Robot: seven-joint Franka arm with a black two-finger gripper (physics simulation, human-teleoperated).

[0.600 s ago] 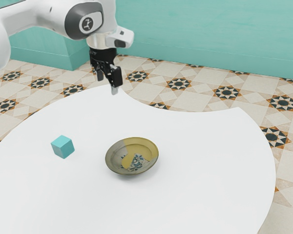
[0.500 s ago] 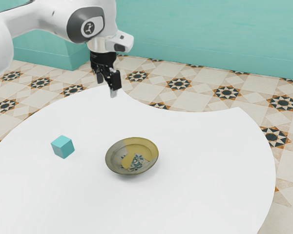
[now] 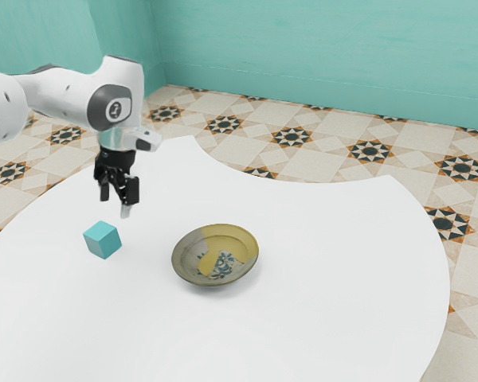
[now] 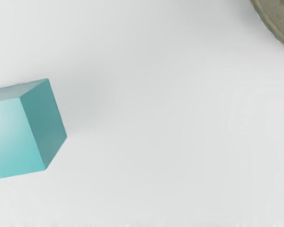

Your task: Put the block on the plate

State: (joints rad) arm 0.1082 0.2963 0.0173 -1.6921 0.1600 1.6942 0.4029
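Hovers above the white worktop point(image 3: 327, 239) with the gripper point(image 3: 116, 202) open and its fingers well apart, near the teal cube point(image 3: 102, 240).

Block point(image 3: 102, 239) sat on the table point(image 3: 342, 263), to the exterior view's left of the plate point(image 3: 193, 259). The two stood apart, tabletop between. Plate, too, rested on the table. Gripper point(image 3: 119, 193) hung above, near the block, beyond it from the exterior camera. Floor tiles point(image 3: 291, 137) lay past the table's far edge, wall point(image 3: 327, 48) behind them.
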